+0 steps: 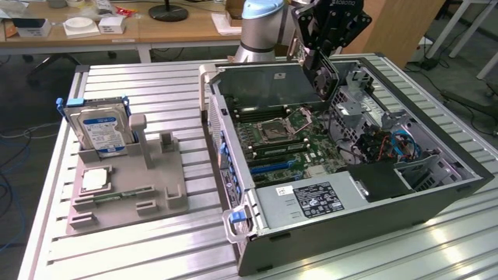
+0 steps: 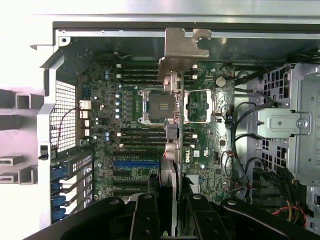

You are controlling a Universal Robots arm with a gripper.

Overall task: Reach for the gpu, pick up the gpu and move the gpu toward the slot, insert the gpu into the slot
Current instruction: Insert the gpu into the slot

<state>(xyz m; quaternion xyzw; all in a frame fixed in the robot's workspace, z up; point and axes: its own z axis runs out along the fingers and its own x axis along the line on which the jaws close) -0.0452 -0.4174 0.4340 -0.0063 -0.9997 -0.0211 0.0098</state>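
- gripper [image 2: 170, 202]: jaws clenched on the gpu [image 2: 181, 50], card edge-on, hanging above the open case's motherboard [image 2: 200, 145].
- blue slot [image 2: 135, 163]: empty, apart from the card.
- hazard: card looks off-line with the slot; lowered askew, it could strike the CPU socket [image 2: 157, 102].

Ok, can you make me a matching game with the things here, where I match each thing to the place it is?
Things:
1. hard drive
2. processor chip
3. gpu

Places:
A. held in the gripper over the open computer case
B. standing upright in the grey holder
C. lying flat on the grey holder

Pairs: 1-B, 2-C, 3-A
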